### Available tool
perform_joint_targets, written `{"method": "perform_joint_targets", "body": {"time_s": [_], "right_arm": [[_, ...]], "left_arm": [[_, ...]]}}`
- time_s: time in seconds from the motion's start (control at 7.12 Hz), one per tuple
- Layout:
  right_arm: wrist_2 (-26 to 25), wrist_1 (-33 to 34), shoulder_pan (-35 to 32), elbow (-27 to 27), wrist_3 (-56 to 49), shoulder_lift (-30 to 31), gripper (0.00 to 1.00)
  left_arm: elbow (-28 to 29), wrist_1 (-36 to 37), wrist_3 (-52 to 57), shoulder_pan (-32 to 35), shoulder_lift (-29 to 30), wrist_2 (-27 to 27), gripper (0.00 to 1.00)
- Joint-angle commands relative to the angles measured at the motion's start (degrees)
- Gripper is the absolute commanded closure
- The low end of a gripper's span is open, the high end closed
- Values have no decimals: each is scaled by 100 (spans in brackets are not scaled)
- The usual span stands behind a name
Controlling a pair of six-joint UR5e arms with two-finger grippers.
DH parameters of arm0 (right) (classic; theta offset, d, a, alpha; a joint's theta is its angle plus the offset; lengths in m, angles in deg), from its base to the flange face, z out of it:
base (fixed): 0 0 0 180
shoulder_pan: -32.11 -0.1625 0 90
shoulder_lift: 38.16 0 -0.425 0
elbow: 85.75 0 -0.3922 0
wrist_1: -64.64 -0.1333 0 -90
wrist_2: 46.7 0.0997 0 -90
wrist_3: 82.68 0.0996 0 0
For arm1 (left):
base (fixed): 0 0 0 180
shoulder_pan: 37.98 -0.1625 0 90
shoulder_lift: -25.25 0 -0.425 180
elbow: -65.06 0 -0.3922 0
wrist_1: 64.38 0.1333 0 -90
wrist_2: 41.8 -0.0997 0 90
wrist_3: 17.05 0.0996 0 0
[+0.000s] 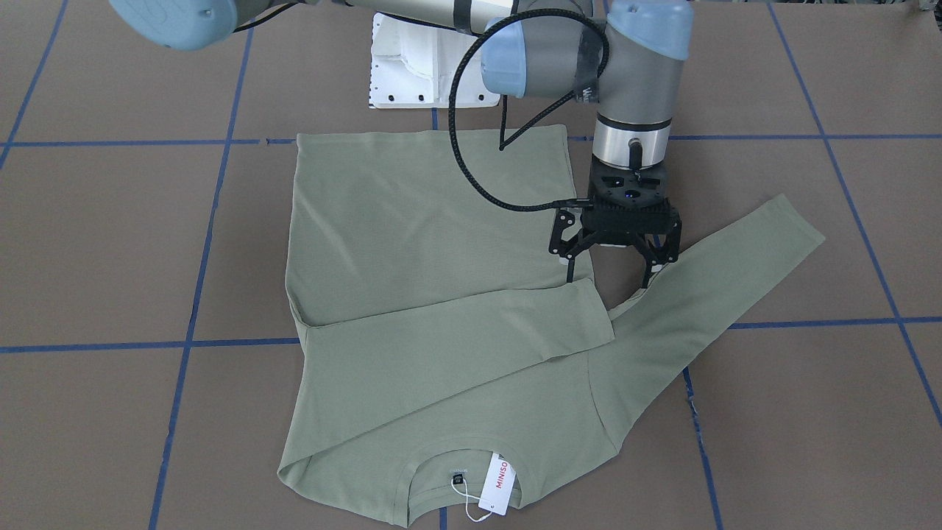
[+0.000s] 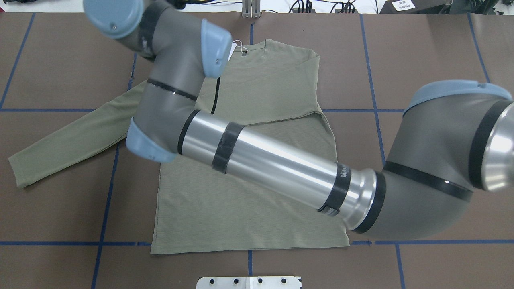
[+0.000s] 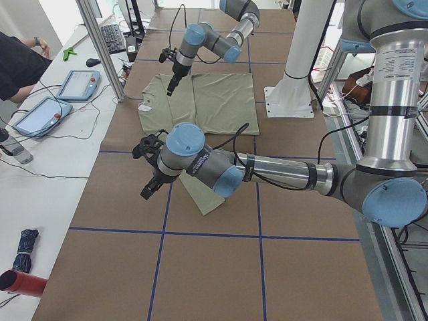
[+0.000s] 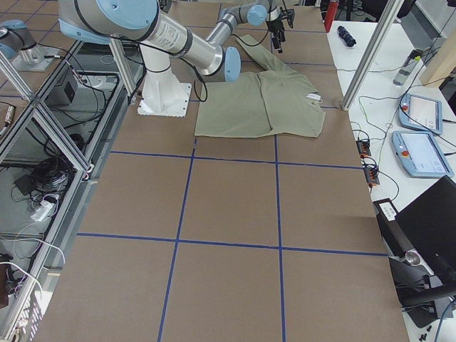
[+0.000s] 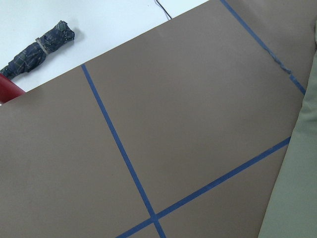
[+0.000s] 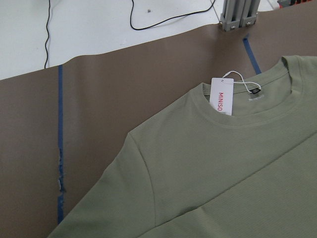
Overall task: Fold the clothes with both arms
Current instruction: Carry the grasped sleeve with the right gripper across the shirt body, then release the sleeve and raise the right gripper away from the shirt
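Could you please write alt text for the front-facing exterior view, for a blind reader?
A sage-green long-sleeved shirt lies flat on a brown table gridded with blue tape, one sleeve folded across its body, the other stretched out. The open right gripper is above the base of the stretched sleeve; a MINISO tag sits at the collar.

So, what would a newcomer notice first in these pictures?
The sage-green shirt lies flat on the brown table, one sleeve folded across its body, the other stretched out sideways. The right arm reaches across the shirt, and the right gripper hangs open near that outstretched sleeve's armpit.
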Motion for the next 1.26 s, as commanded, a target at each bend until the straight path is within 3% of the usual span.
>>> {"method": "perform_joint_targets", "body": {"time_s": [0.0,0.28,0.56,0.84,1.12], "right_arm": [[1217,1185,-971,-1868,-1323,1215,0],[2112,1242,-1875,-3356,-2965,2998,0],[3035,1207,-2903,-3948,-4749,4432,0],[3259,1172,-3503,-4589,-6175,5865,0],[3339,1163,-3725,-5195,-6331,6721,0]], "left_arm": [[-78,-1030,-775,-566,-404,151,0],[-192,-1862,-1445,-1191,-956,-276,0],[-535,-1963,-1676,-1938,-1449,-1032,0],[-580,-2233,-1946,-2684,-1774,-1682,0],[-536,-2306,-2657,-3861,-1881,-2402,0]]}}
